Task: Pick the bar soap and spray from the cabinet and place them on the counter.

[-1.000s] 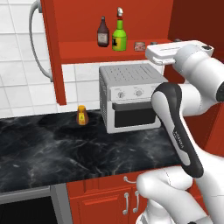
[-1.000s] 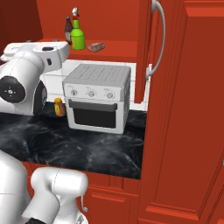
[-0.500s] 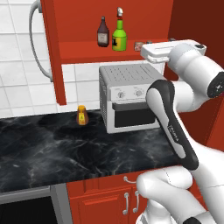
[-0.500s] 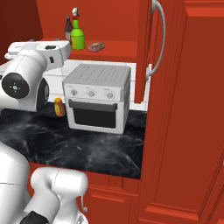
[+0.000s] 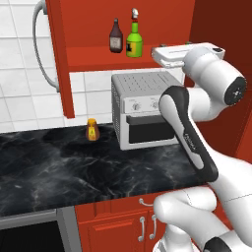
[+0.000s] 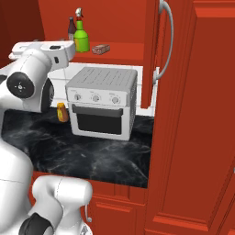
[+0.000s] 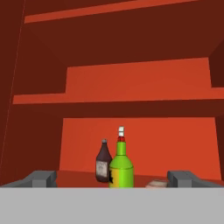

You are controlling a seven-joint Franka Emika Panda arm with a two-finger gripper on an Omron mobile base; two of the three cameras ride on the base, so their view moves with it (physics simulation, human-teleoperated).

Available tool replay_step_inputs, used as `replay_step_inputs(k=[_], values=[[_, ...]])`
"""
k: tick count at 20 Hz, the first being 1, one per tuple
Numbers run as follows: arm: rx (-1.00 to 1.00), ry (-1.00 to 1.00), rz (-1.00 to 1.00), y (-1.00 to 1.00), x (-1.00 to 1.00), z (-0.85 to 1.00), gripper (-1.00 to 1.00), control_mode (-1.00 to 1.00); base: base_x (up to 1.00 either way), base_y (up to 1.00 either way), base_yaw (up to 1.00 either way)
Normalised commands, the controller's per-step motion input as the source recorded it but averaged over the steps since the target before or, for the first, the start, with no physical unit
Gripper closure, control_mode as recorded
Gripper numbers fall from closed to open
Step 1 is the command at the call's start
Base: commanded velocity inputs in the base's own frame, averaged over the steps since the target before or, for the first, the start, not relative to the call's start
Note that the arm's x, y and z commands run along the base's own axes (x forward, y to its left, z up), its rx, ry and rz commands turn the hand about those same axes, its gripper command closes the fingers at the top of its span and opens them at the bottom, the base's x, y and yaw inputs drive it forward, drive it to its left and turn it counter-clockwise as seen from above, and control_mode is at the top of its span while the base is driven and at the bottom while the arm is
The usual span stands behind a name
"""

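The pincer (image 7: 113, 178) stands fully open and empty, level with the lower shelf of the cabinet (image 5: 88, 56) and facing into it. This height suits a straight horizontal reach to either target.

The spray (image 5: 134, 42) stands upright on the shelf, just beside a dark brown bottle (image 5: 116, 37) (not a task item). In the hand view the spray sits near the centre, between the two fingertips (image 7: 41, 179), so it appears to be the first target.

The bar soap (image 6: 100, 48) lies flat on the same shelf, near the spray on the side away from the brown bottle.

Both items remain in the cabinet. The desk (image 5: 59, 167) below carries a toaster oven (image 5: 142, 110) and a small orange bottle (image 5: 91, 130); open surface in front of them is available for placement.
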Motion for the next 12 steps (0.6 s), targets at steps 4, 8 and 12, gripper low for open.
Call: replay_step_inputs(k=[4,8,12], values=[[0.0,0.0,0.0,0.03,0.2,0.0,-1.0,-1.0,0.0,0.0,0.0],[0.0,0.0,0.0,0.04,0.22,0.0,-1.0,-1.0,0.0,0.0,0.0],[0.0,0.0,0.0,0.04,0.22,0.0,-1.0,-1.0,0.0,0.0,0.0]])
